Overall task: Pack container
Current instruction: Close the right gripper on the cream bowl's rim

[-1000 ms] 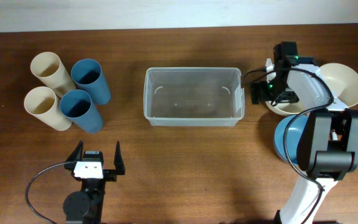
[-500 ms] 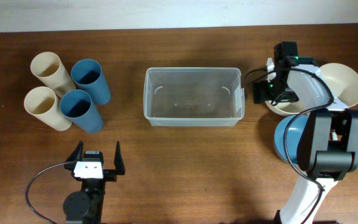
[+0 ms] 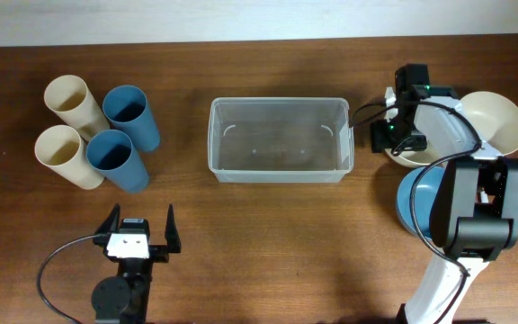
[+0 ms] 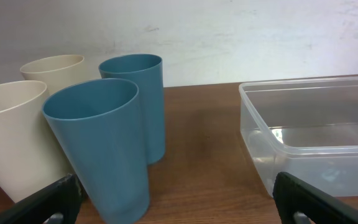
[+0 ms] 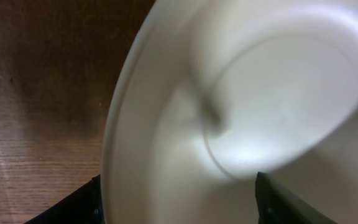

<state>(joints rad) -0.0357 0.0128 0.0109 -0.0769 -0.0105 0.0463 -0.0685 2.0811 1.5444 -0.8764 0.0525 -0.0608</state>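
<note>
The clear rectangular container [image 3: 277, 176] stands empty at the table's middle; it also shows at the right of the left wrist view [image 4: 316, 149]. My right gripper [image 3: 401, 135] is just right of the container, low over cream bowls [image 3: 497, 121]. In the right wrist view its open fingers [image 5: 179, 199] straddle the rim and wall of a cream bowl [image 5: 253, 106], not closed on it. My left gripper [image 3: 138, 236] is open and empty near the front edge; its fingertips [image 4: 179, 199] frame bare wood.
Two blue cups [image 3: 131, 115] and two cream cups [image 3: 72, 101] stand at the far left, close in the left wrist view [image 4: 104, 143]. A blue bowl [image 3: 412, 202] lies under the right arm, near the right edge.
My right gripper has begun closing on the cream bowl. The left arm, container and cups have not moved.
</note>
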